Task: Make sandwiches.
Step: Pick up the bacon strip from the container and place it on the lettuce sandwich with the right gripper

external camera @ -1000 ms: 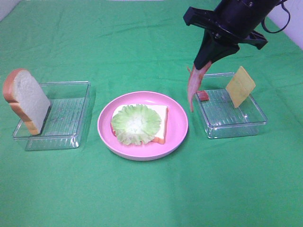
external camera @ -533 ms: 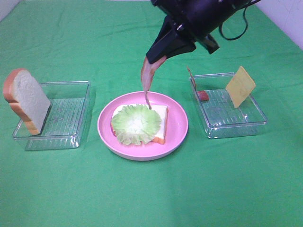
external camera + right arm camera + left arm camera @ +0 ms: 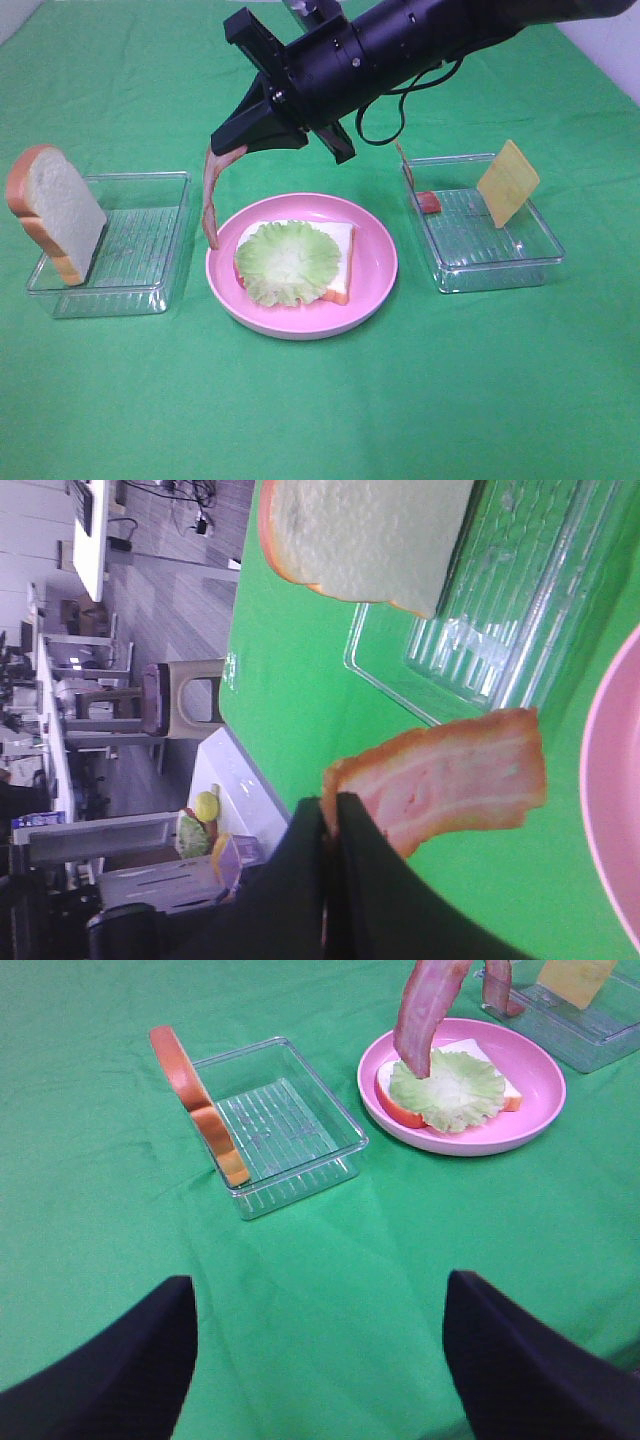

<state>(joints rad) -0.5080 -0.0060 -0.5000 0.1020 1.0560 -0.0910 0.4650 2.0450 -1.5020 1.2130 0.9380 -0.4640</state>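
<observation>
Carrying: my right pincer (image 3: 236,150) is clamped on the bacon strip (image 3: 210,195).
Change: the strip has swung from the right tray (image 3: 500,270) across the plate (image 3: 375,290) and now hangs at the plate's left rim, past the lettuce (image 3: 288,262).
Left pincer (image 3: 318,1285): agape, empty.
Meaning: I judge the bacon layer is not yet placed.

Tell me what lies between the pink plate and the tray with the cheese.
Just bare green cloth; the exterior high view shows it.
</observation>
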